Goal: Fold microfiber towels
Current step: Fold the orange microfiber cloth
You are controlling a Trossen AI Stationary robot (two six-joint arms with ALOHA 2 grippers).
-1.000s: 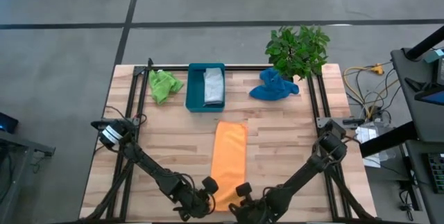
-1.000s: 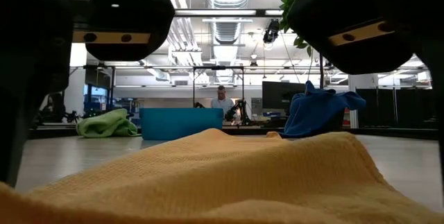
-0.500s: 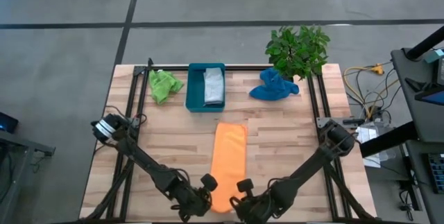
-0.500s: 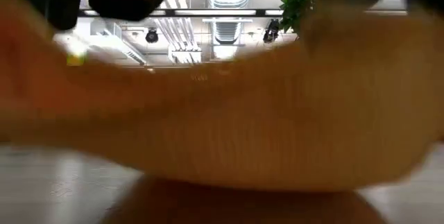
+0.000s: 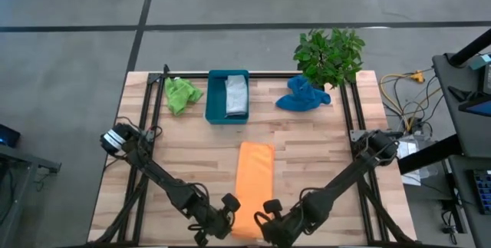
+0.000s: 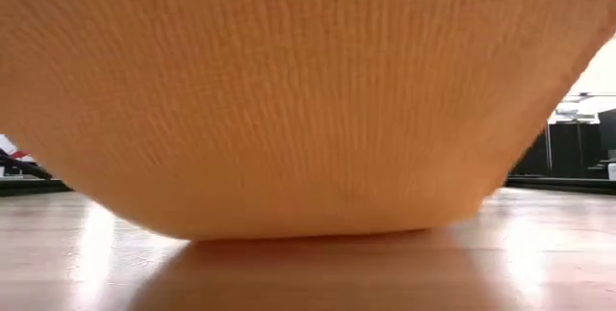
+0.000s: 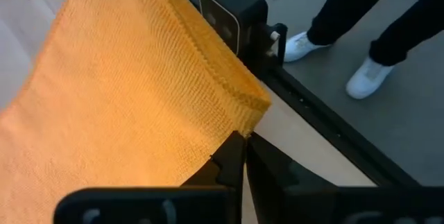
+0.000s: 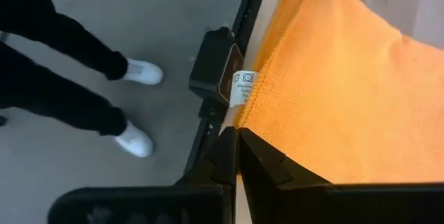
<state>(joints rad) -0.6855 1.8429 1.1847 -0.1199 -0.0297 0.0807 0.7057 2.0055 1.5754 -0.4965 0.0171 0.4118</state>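
— Orange towel (image 5: 253,179): location?
— Table (image 5: 192,148) centre, near edge lifted; left gripper (image 7: 244,138) and right gripper (image 8: 236,132) each clamped a corner.
— Others?
— Green (image 5: 181,94), blue (image 5: 301,96) rearward; grey (image 5: 235,96) apparently in tray (image 5: 215,98).

Even, bright overhead light fills the high view, with soft faint shadows. In the low view the orange ribbed microfibre towel (image 6: 289,90) hangs close and blurred, casting a dark reflection on the glossy wooden worktop (image 6: 539,253), where pale glare streaks show lower left and right.
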